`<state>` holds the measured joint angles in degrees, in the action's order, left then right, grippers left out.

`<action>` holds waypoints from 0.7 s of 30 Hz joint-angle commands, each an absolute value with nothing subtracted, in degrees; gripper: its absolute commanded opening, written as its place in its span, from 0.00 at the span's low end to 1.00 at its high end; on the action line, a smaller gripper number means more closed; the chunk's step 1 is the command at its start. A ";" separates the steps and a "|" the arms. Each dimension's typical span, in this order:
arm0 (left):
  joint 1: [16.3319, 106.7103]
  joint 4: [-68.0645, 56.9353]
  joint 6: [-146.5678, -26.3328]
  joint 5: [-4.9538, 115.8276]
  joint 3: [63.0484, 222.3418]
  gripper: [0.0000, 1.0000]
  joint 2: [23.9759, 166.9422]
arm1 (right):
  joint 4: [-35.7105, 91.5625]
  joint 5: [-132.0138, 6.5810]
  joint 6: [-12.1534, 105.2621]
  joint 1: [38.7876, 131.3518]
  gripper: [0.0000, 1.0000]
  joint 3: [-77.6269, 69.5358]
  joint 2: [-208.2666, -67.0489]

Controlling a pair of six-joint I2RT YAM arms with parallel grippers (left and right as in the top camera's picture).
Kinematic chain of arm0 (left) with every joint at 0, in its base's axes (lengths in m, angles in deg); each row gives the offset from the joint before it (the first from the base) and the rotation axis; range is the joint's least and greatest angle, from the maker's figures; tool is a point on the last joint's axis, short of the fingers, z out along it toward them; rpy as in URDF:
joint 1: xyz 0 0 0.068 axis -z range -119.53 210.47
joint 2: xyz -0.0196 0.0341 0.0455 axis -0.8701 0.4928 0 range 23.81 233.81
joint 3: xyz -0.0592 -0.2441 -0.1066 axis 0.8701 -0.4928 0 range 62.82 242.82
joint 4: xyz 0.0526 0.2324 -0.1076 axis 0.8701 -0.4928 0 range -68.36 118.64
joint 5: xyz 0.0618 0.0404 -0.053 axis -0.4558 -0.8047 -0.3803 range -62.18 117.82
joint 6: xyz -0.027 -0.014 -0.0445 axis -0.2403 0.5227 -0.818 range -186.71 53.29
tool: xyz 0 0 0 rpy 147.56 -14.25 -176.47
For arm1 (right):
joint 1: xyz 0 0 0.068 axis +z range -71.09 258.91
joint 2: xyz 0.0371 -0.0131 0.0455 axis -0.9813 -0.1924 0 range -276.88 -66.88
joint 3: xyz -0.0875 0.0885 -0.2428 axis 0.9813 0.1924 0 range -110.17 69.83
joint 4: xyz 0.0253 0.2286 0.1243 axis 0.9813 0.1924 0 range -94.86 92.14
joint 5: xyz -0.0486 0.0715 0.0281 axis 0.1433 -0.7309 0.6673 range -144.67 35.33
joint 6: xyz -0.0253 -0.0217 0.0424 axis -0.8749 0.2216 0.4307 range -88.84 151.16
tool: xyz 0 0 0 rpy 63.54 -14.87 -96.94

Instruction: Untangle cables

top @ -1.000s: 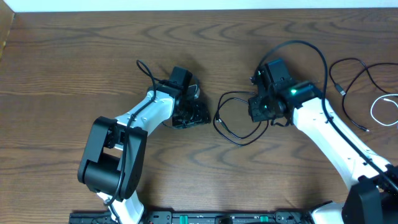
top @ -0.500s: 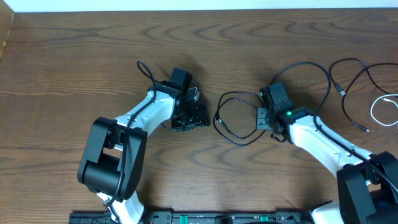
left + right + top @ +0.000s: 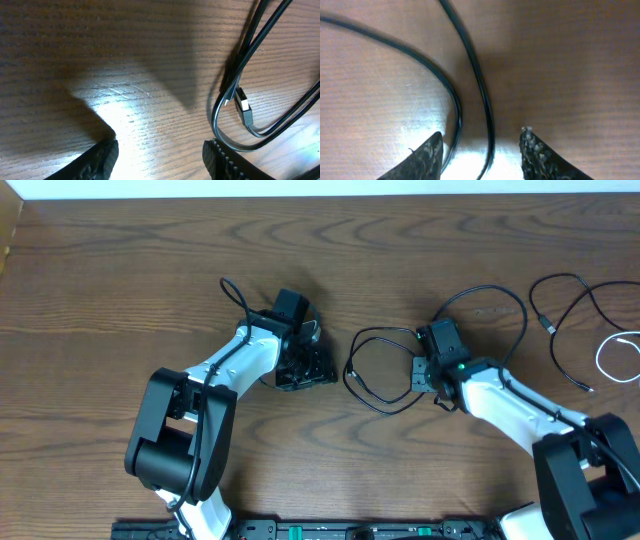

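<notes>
A thin black cable point(image 3: 375, 370) lies in loops on the wooden table at centre. My right gripper point(image 3: 420, 372) is low over its right side, open, with two strands of the cable point(image 3: 480, 95) running between the fingertips point(image 3: 482, 145). My left gripper point(image 3: 312, 365) is open and empty, just left of the loops; its wrist view shows the fingertips point(image 3: 160, 155) on bare wood and the cable's plug end point(image 3: 243, 107) to the right. Another black cable point(image 3: 565, 310) and a white cable point(image 3: 612, 355) lie apart at the far right.
The table's far edge point(image 3: 320, 196) meets a white wall at the top. A black rail point(image 3: 330, 530) runs along the front edge. Each arm carries its own thick black wire, such as the right arm's point(image 3: 500, 295).
My right gripper moved down and slightly right, lowering over the right side of the looped black cable. The left arm has not moved.
</notes>
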<state>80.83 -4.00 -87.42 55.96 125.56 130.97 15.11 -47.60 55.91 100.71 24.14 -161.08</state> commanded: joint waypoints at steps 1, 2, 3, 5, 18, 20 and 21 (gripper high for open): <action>80.79 -4.64 -86.66 53.71 125.38 0.60 131.18 | 20.53 -49.04 51.47 99.18 0.47 15.72 -163.31; 80.79 -4.64 -86.66 53.71 125.38 0.60 131.18 | 22.80 -49.09 50.44 98.74 0.47 12.90 -163.96; 80.79 -4.72 -86.68 53.71 125.38 0.60 131.18 | 25.47 -49.13 49.13 98.24 0.48 9.45 -164.81; 80.79 -4.85 -86.68 53.71 125.38 0.60 131.18 | 27.87 -49.74 47.23 97.89 0.50 6.09 -166.00; 80.79 -5.58 -86.66 53.69 125.38 0.60 131.18 | 32.55 -54.82 44.81 97.78 0.55 1.76 -178.61; 80.79 -5.58 -86.66 53.69 125.38 0.60 131.18 | 32.94 -54.86 44.81 97.76 0.47 1.80 -178.78; 80.79 -5.58 -86.66 53.69 125.38 0.60 131.18 | 33.49 -55.12 44.83 97.80 0.37 1.80 -178.78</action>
